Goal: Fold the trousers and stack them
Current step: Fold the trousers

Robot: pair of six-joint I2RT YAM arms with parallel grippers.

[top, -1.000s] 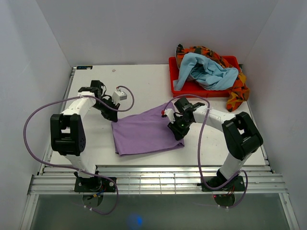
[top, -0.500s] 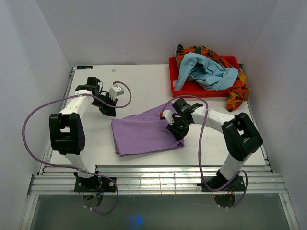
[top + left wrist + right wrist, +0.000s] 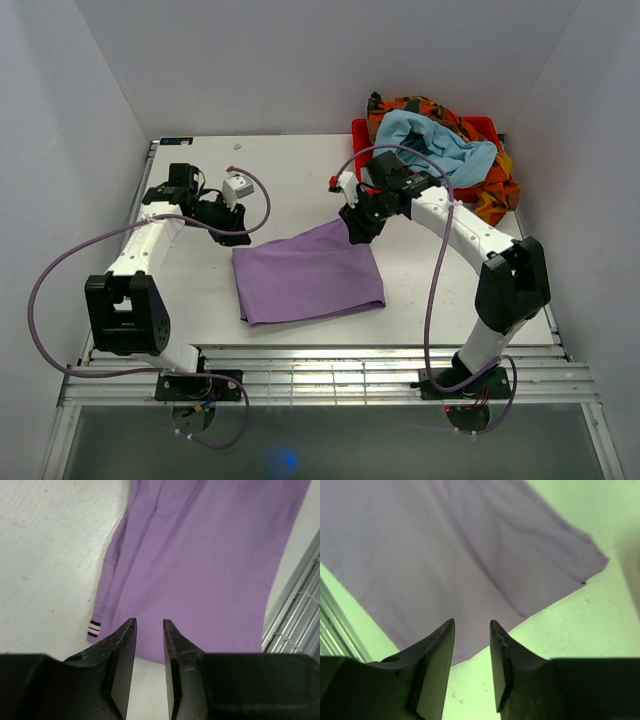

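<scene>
Trousers (image 3: 308, 272) on the table (image 3: 290, 170), folded to a slightly skewed lilac rectangle. They lie in the middle toward the near edge, between the two arms. A red bin (image 3: 358, 165) of other garments stands at the far right, close to the cloth's far-right corner.

The left end effector (image 3: 225, 212) hovers beyond the cloth's far-left corner. Its wrist view shows the fingers (image 3: 125, 645) a narrow gap apart with nothing between them. The right end effector (image 3: 356, 228) hangs at the far-right corner, likewise parted and empty in its own view (image 3: 471, 624).

The left wrist view shows stacked layers along one side of the cloth (image 3: 200, 565) and a small striped tab (image 3: 93, 628) at a corner. The surface is smooth, with faint creases only.

Handling, as judged: the fabric looks light, limp and unbreakable, but the layers could slide or fan apart if lifted by the top ply alone. The best hold is probably at two neighbouring corners, pinching every layer down at the table, one corner for each end effector.
</scene>
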